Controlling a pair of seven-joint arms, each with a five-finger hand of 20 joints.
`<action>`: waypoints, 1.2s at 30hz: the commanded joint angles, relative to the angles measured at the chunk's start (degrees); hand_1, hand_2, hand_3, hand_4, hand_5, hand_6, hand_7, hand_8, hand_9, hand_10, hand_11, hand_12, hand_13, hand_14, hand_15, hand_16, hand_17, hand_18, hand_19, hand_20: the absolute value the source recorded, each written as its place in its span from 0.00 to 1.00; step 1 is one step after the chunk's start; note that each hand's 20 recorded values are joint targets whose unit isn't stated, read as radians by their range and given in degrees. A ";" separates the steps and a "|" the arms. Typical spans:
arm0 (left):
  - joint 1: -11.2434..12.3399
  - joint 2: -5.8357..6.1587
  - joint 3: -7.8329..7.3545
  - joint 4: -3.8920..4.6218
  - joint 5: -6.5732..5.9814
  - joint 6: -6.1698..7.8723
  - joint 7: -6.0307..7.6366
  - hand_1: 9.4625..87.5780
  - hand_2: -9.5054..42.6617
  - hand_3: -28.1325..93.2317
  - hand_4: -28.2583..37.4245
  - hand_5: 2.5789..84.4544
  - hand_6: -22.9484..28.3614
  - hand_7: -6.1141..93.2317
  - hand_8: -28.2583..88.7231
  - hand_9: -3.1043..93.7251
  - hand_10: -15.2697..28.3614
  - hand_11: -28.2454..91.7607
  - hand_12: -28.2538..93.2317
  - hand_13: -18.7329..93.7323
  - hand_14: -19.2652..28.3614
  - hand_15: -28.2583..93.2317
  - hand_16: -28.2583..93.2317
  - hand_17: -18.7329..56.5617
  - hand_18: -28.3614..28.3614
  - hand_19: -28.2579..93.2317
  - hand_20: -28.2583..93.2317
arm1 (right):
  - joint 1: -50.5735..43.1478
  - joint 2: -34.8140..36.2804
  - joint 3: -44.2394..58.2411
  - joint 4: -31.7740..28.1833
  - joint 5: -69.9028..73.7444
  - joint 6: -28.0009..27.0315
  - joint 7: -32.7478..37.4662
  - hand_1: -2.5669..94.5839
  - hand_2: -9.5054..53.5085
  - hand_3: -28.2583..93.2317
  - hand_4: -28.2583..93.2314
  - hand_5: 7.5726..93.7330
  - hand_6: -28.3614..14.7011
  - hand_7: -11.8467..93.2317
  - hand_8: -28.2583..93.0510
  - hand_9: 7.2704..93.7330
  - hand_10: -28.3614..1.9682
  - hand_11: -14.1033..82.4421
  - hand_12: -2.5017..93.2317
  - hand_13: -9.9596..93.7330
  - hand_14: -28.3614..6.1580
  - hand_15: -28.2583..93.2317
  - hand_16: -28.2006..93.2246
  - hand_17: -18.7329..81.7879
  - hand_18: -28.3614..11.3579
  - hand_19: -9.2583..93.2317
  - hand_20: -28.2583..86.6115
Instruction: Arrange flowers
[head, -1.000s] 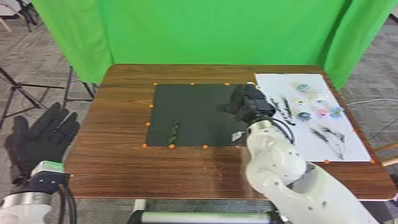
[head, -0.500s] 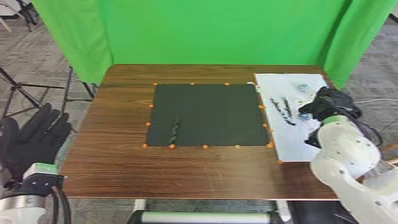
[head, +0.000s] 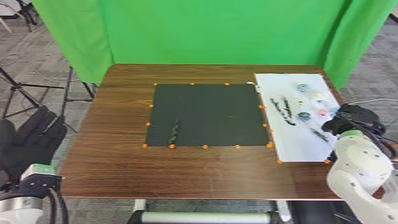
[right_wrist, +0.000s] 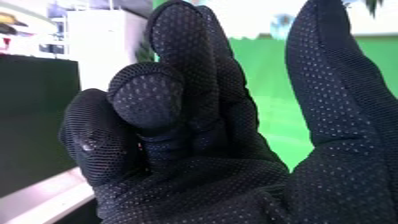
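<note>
Flowers (head: 304, 116), head view: on white sheet (head: 293, 145), left of right hand (head: 357, 117). Leafy stems (head: 288, 111) run near-far, farther left. Right hand is nearer; left hand (head: 27, 145) well apart, fingers straight, empty.
Right wrist view: right hand relaxed, fingers part-bent, thumb spread wide, nothing held.

Even, bright light falls over my bench (head: 107, 150), and the white sheet (head: 289, 145) is the palest patch there. In my wrist view, strong glare washes out the background beyond my dark right hand (head: 355, 119).
</note>
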 joint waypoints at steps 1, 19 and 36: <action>1.35 -0.30 -0.50 -0.52 0.74 1.26 -1.27 0.21 0.44 0.78 0.00 0.44 0.62 0.22 0.16 0.35 0.70 0.42 0.31 0.35 0.70 0.51 0.15 0.18 0.67 0.46 0.28 | -2.19 -0.64 1.52 1.57 2.79 -3.99 3.19 0.37 0.00 0.81 0.01 0.71 0.48 0.26 0.15 0.83 0.41 0.56 0.36 0.84 0.51 0.77 0.54 0.77 0.25 1.00 0.69; 1.85 -0.49 -1.61 -0.65 1.64 2.64 -2.28 0.21 0.45 0.78 0.00 0.45 0.62 0.23 0.16 0.35 0.71 0.42 0.31 0.35 0.72 0.53 0.15 0.18 0.67 0.47 0.28 | -4.97 -2.58 2.04 5.64 3.02 3.21 3.34 0.57 0.00 0.80 0.01 0.78 0.59 0.47 0.38 0.87 0.51 0.59 0.41 0.87 0.52 0.77 0.53 0.78 0.24 1.00 0.66; 2.43 -0.60 -2.84 -0.72 2.29 2.19 -2.13 0.21 0.45 0.78 0.00 0.45 0.62 0.23 0.15 0.35 0.71 0.43 0.30 0.36 0.72 0.53 0.14 0.18 0.68 0.47 0.27 | -3.88 -3.11 1.69 -4.40 -0.08 19.25 -0.13 0.59 0.00 0.83 0.01 0.79 0.58 0.50 0.40 0.89 0.53 0.57 0.44 0.90 0.57 0.76 0.53 0.81 0.27 1.00 0.65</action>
